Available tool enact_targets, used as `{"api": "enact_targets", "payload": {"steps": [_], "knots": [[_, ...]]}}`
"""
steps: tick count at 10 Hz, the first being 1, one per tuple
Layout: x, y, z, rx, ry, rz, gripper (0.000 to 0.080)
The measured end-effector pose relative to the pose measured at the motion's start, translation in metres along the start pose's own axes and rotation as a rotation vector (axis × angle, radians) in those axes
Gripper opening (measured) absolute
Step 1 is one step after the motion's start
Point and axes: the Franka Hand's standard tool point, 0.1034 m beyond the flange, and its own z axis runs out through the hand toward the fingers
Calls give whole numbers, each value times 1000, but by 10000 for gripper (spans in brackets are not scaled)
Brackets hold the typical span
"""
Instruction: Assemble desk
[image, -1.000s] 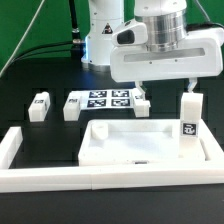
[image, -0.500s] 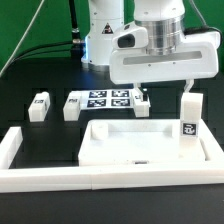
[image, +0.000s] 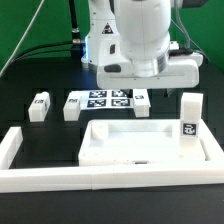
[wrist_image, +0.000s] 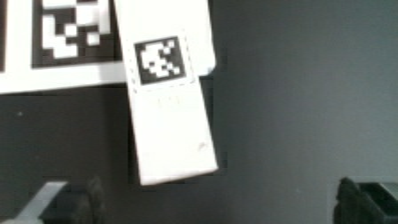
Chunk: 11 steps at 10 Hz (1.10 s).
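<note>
Moved since half a second earlier: arm (image: 145, 40) turned at the wrist and shifted toward the exterior view's left. Its broad white hand now shows a narrower face above the end of the marker board (image: 108, 99) on the exterior view's right. All loose parts lie as before.

1. Gripper (wrist_image: 206, 200): jaws wide apart, nothing held. The wrist view shows the dark, blurred fingertips (wrist_image: 50, 200), one at each side; in the exterior view they show below the hand.

2. Tabletop (image: 110, 152): white tray with raised rim, lying flat near the middle of the table (image: 50, 128), inside the border frame (image: 100, 182). Seen in the exterior view only.

3. Upright leg (image: 188, 110): white square post, tag facing the camera, standing at the tabletop's near corner on the exterior view's right. Whether it is seated in a socket cannot be told. Exterior view only.

4. Lying leg (image: 141, 100): flat on the table just beside the marker board's end, under the hand. The exterior view gives its short end and its top face with the tag. The wrist view gives part of its long face with a tag near one end, the other end lying between the two fingertips and clear of both.

5. Second lying leg (image: 72, 105): at the marker board's opposite end. Exterior view only.

6. Third lying leg (image: 40, 105): further toward the exterior view's left, apart from the rest. Exterior view only.
</note>
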Motion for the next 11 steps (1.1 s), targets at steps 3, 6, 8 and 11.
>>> {"api": "enact_targets", "payload": {"steps": [3,6,8,11], "knots": [[9,9,24,-9,-176,31,649],[8,10,22,-7,-173,32,649],[8,14,38,0,-208,52,649],[6,13,52,-12,-237,85,626]]}}
